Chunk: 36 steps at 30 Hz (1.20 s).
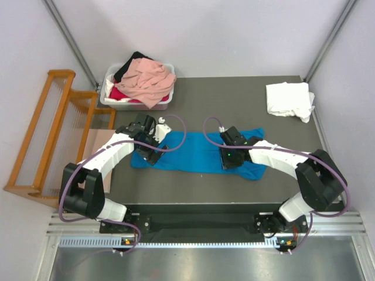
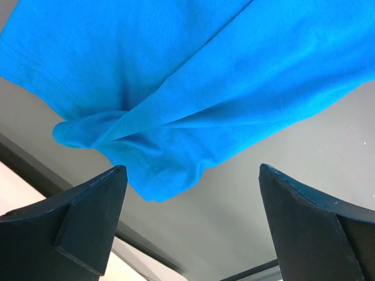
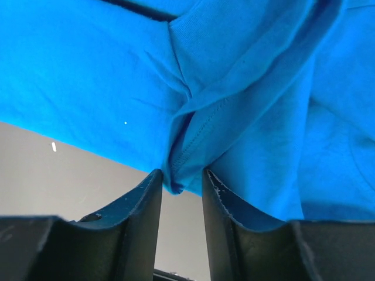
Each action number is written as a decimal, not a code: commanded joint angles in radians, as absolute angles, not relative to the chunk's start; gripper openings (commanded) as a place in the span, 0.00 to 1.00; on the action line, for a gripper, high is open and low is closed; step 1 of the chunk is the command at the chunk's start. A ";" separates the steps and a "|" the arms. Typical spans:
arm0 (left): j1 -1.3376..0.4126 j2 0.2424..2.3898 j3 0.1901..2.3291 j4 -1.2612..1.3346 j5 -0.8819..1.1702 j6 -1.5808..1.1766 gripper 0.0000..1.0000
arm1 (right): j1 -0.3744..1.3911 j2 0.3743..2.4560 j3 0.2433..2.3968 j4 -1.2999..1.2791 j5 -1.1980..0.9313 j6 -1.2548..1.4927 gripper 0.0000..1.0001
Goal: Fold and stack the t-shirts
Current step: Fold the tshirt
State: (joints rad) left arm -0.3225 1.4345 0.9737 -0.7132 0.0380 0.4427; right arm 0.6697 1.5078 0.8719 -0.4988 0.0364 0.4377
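No legible text, labels or numbers

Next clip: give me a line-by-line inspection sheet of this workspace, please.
Surface: dark grey table.
Job's things: blue t-shirt laid out as a long strip near the arms; folded white t-shirt at the far right; pink t-shirt heaped on others in the tub.
Clutter: nothing seen.
Grippers: left gripper open at the blue t-shirt's edge; right gripper narrow around a hem fold, grip uncertain.
Cables: purple cables loop over the blue t-shirt.
Surroundings: wooden rack left of the table; pale walls.
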 commanded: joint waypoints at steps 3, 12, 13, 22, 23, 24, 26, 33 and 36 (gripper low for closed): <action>-0.325 1.394 0.991 -0.724 0.028 0.439 0.99 | 0.663 1.526 0.913 -0.445 0.011 0.443 0.27; -0.325 1.404 0.977 -0.715 0.040 0.439 0.99 | 0.624 1.454 1.000 -0.572 0.126 0.399 0.03; -0.325 1.402 0.974 -0.712 0.041 0.440 0.99 | 0.606 1.424 1.011 -0.601 0.136 0.396 0.03; -0.325 1.388 0.950 -0.703 0.009 0.462 0.99 | 0.411 1.416 1.066 -0.635 0.132 0.342 0.03; -0.325 1.384 0.946 -0.703 0.009 0.465 0.99 | 0.397 1.423 1.066 -0.632 0.150 0.338 0.03; -0.325 1.382 0.943 -0.701 -0.023 0.466 0.99 | 0.394 1.431 1.065 -0.626 0.167 0.337 0.03; -0.325 1.374 0.936 -0.696 -0.025 0.472 0.99 | 0.381 1.466 1.069 -0.623 0.204 0.337 0.03; -0.325 1.367 0.930 -0.700 -0.044 0.486 0.99 | 0.310 1.598 1.092 -0.588 0.294 0.334 0.00; -0.325 1.364 0.925 -0.704 -0.046 0.491 0.99 | 0.241 1.606 1.097 -0.575 0.308 0.339 0.00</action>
State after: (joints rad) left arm -0.3225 1.4029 0.9360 -0.7155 -0.0284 0.4740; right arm 0.3244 1.6039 1.0435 -0.6136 0.2333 0.3462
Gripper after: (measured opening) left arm 0.987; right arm 0.008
